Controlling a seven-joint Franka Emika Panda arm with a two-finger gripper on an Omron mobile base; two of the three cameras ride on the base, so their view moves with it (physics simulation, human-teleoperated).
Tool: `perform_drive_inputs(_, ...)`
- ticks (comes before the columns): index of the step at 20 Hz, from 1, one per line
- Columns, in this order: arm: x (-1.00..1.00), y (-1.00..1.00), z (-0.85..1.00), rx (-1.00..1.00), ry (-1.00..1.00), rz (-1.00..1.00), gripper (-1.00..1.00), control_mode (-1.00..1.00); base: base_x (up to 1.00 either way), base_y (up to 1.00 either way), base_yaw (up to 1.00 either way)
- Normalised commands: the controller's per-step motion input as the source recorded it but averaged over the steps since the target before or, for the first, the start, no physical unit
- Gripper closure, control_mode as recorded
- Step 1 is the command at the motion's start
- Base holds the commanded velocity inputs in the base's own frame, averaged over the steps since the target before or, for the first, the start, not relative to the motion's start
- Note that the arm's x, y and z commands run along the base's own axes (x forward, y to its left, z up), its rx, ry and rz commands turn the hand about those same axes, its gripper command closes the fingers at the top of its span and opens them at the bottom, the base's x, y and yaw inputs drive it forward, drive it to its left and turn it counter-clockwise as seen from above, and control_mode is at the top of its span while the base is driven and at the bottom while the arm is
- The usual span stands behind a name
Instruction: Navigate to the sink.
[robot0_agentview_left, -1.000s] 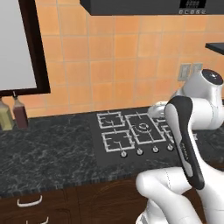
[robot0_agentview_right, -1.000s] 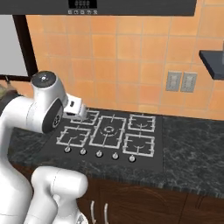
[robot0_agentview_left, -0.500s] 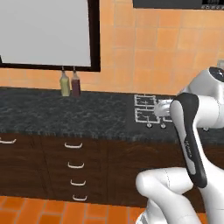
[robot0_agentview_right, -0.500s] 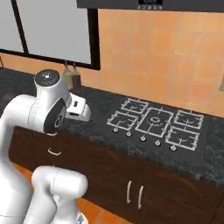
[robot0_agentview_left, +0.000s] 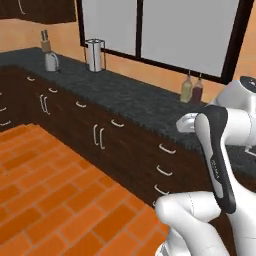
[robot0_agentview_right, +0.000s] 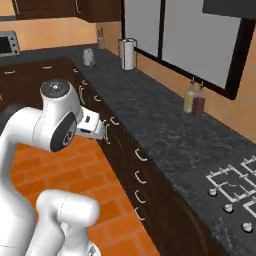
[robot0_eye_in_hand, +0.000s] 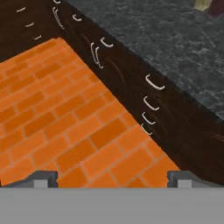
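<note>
The gripper (robot0_eye_in_hand: 111, 177) hangs spread and empty over the brick floor (robot0_eye_in_hand: 65, 118), close to the drawer fronts (robot0_eye_in_hand: 151, 105), so I'd worry about clipping them on a tight turn. Beyond, the counter (robot0_agentview_left: 125, 97) carries bottles (robot0_agentview_left: 192, 89) and a paper towel roll (robot0_agentview_left: 94, 55), but no sink in sight, so the base could overshoot it.

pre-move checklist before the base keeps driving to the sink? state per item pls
1. Sink in sight: not ok, none visible along the counter yet.
2. Gripper empty: ok, nothing between the fingertips in the hand view, which stand wide apart.
3. Floor ahead free: ok, bare orange brick in both base views.
4. Clearance to the drawers: cannot tell, the cabinet front runs close beside the arm.
5. Cooktop not mistaken for target: ok, it sits at the right edge of the right base view.
6. Landmarks: ok, two bottles and paper towel roll stand on the counter.
</note>
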Motion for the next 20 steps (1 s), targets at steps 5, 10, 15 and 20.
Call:
perform_drive_inputs(5, 0.00, 0.00, 0.00, 0.00, 0.00, 0.00, -1.00, 1.00, 0.06, 0.00, 0.98)
perform_drive_inputs(10, 0.00, 0.00, 0.00, 0.00, 0.00, 0.00, -1.00, 1.00, 0.19, 0.00, 0.95)
perform_drive_inputs(15, 0.00, 0.00, 0.00, 0.00, 0.00, 0.00, -1.00, 1.00, 0.14, 0.00, 0.98)
perform_drive_inputs(20, 0.00, 0.00, 0.00, 0.00, 0.00, 0.00, -1.00, 1.00, 0.32, 0.00, 0.96)
